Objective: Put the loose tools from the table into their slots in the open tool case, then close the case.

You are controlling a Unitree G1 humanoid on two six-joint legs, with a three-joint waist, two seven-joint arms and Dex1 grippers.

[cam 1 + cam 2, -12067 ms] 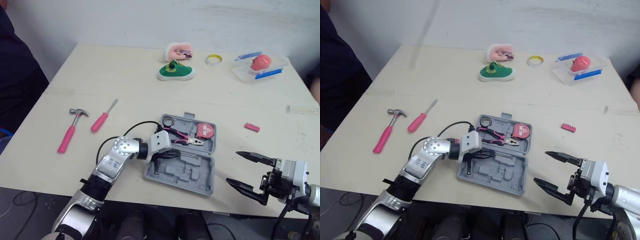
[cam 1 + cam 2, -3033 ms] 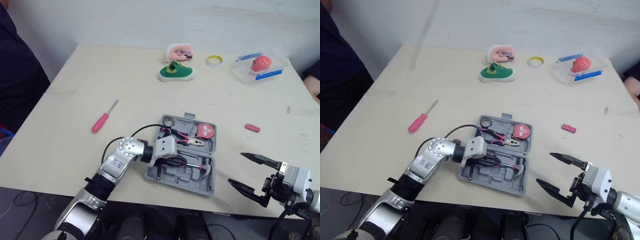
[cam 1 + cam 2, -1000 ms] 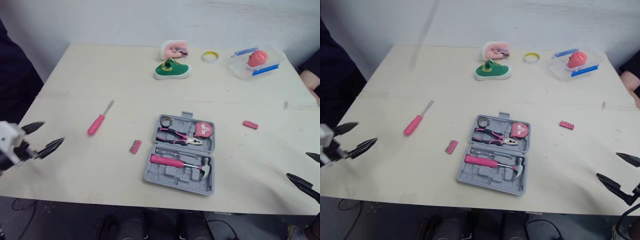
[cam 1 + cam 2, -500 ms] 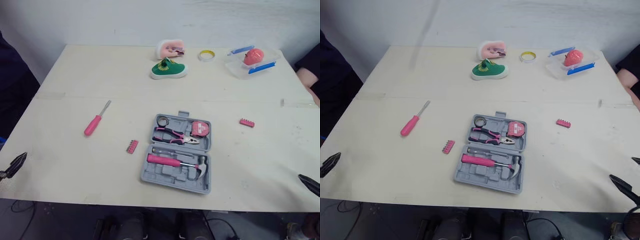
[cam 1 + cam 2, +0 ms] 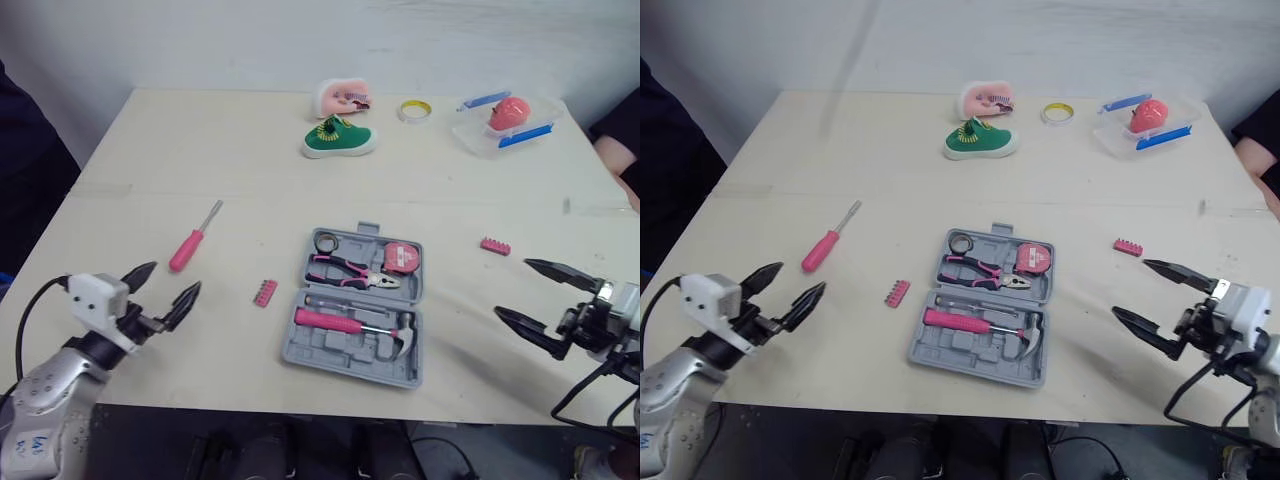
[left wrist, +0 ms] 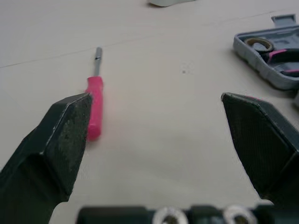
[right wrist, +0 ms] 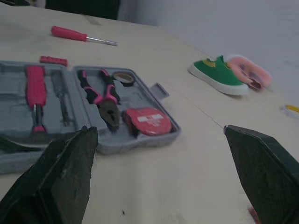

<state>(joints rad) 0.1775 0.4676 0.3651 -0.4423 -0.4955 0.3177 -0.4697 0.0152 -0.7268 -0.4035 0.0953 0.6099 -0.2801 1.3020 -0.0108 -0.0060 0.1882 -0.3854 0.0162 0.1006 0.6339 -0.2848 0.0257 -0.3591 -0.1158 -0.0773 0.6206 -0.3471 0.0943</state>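
The grey tool case lies open at the table's middle front, holding a pink hammer, pink pliers, a pink tape measure and a small ring. A pink screwdriver lies loose to its left, and a pink bit strip sits just beside the case's left edge. A second pink bit strip lies to the right. My left gripper hovers open near the front left, short of the screwdriver. My right gripper is open to the right of the case.
At the back stand a green shoe, a pink item, a yellow tape roll and a clear container with a red thing inside. A person's hand rests at the right edge. Bare tabletop lies around the case.
Both arms have risen back into view over the table's front edge: the left gripper at front left, the right one beside the case. The hammer has moved from the table into the case.
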